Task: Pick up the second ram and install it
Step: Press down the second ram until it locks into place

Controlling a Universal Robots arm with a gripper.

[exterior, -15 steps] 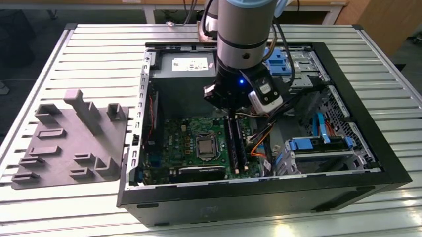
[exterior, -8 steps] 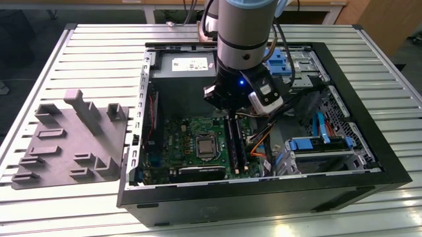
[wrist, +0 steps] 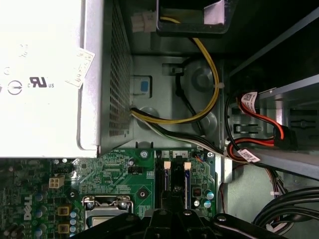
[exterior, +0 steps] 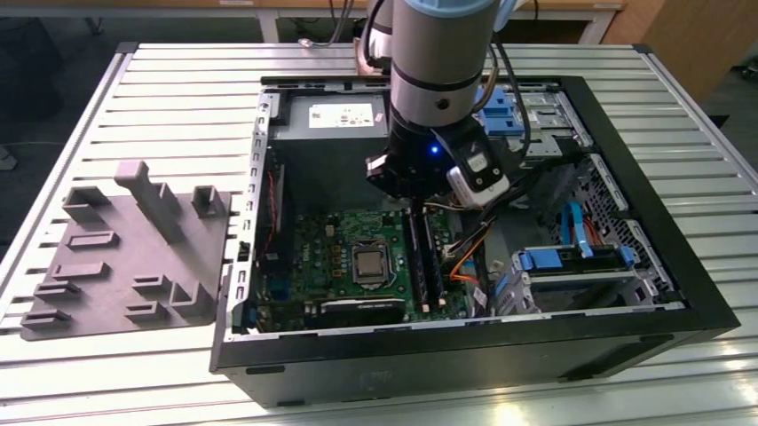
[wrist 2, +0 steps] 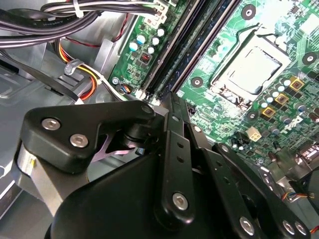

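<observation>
Starting at the exterior view's left, a grey moulded fixture tray point(exterior: 119, 257) with raised blocks lies on the slatted metal table point(exterior: 177, 80). To its right lies an open black desktop computer case point(exterior: 663, 293). Inside it, a grey metal power supply box point(exterior: 326, 115) sits at the far end, above the green motherboard point(exterior: 319, 257). A square silver processor socket point(exterior: 371, 264) sits mid-board, and the long black memory slots point(exterior: 423, 262) run just to its right.

The black gripper point(exterior: 414, 204) on the grey robot arm point(exterior: 438, 71) hangs directly above those slots, close to the board. In the second wrist view the fingers point(wrist 2: 172, 144) lie pressed close together, their tips just over the slot ends point(wrist 2: 149, 89). The second ram cannot be made out: the thin stick is not pinched between the tips, but whether it is already seated below them, I cannot tell.

Further right, orange and yellow cables point(exterior: 468, 257) pass beside the board, then blue plastic drive brackets point(exterior: 556, 259)
</observation>
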